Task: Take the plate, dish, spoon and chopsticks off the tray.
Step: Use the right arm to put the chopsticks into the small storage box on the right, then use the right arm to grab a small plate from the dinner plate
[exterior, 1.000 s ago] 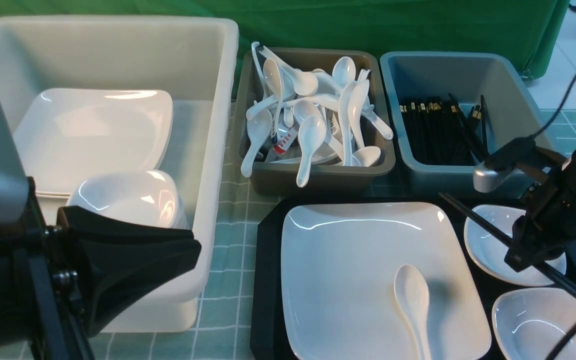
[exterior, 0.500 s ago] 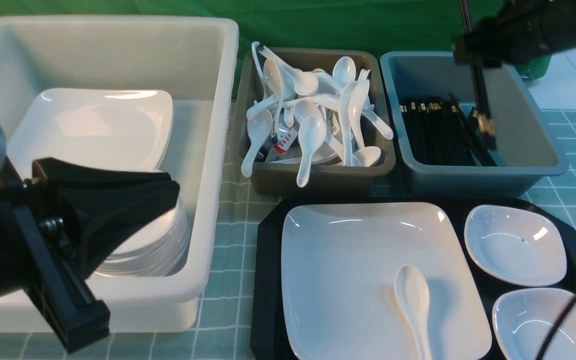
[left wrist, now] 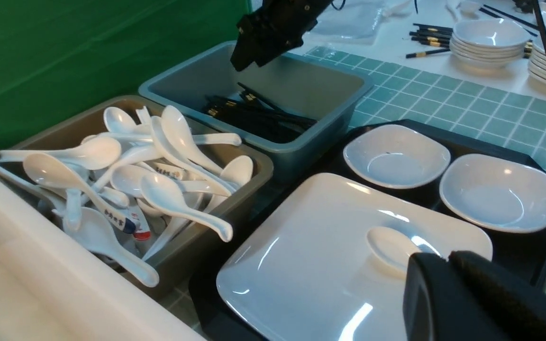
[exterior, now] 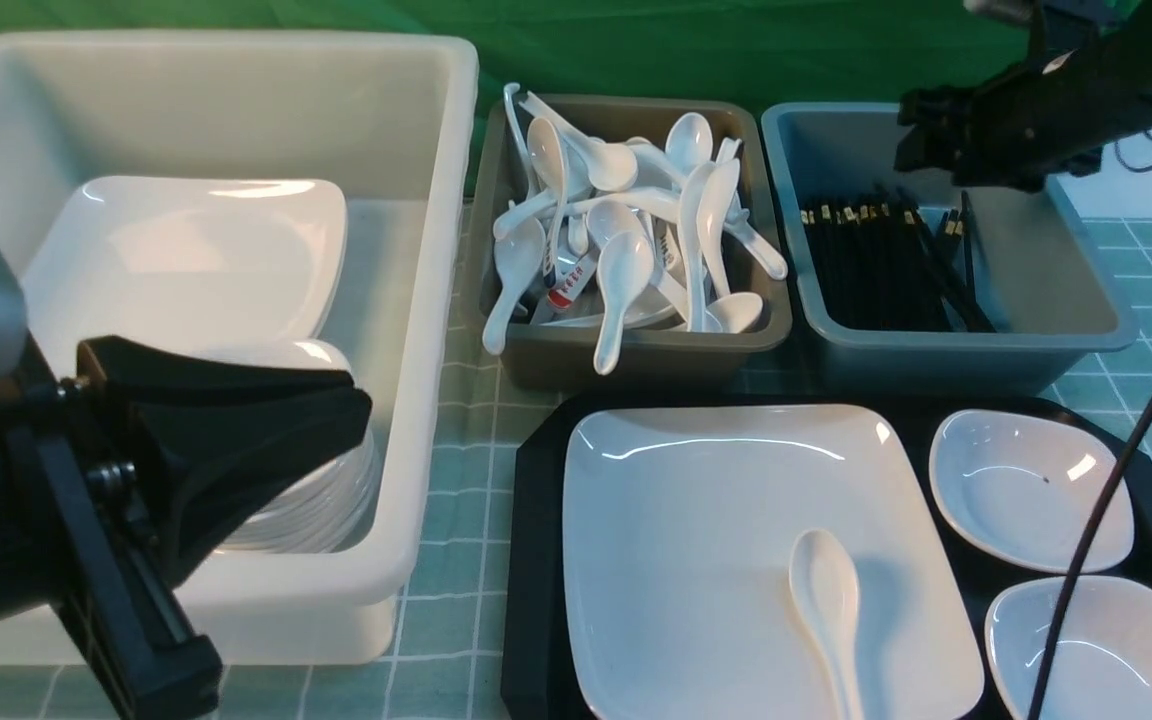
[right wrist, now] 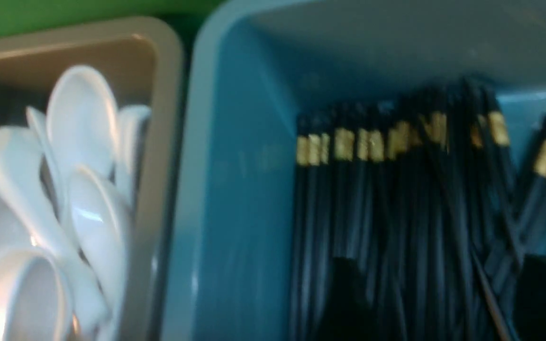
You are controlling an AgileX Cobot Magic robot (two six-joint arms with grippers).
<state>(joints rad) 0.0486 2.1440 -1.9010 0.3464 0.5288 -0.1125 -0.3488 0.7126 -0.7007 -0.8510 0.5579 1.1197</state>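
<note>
The large white square plate (exterior: 716, 520) lies on the black tray (exterior: 536, 560) with the white spoon (exterior: 826, 600) on it. Two small white dishes (exterior: 1031, 490) (exterior: 1096, 650) sit on the tray's right side. No chopsticks lie on the tray. Many black chopsticks (exterior: 886, 260) lie in the blue-grey tub, and I cannot tell the pair apart. My right gripper (exterior: 921, 130) hovers over that tub, open and empty; in the right wrist view (right wrist: 443, 284) its jaws stand wide apart above the chopsticks (right wrist: 396, 199). My left gripper (exterior: 361, 410) is shut and empty beside the white tub; in the left wrist view (left wrist: 446, 258) it only blocks part of the view of the plate (left wrist: 311, 274) near the spoon (left wrist: 389, 244).
A big white tub (exterior: 426, 300) holds square plates and a stack of small dishes. A brown tub (exterior: 636, 350) holds several white spoons. The blue-grey tub (exterior: 936, 355) stands behind the tray. My right arm's cable (exterior: 1096, 520) hangs across the tray's right side.
My right gripper carried the chopsticks up from the tray to over the blue-grey tub and opened; they now lie in the tub. My left gripper pulled back a little.
</note>
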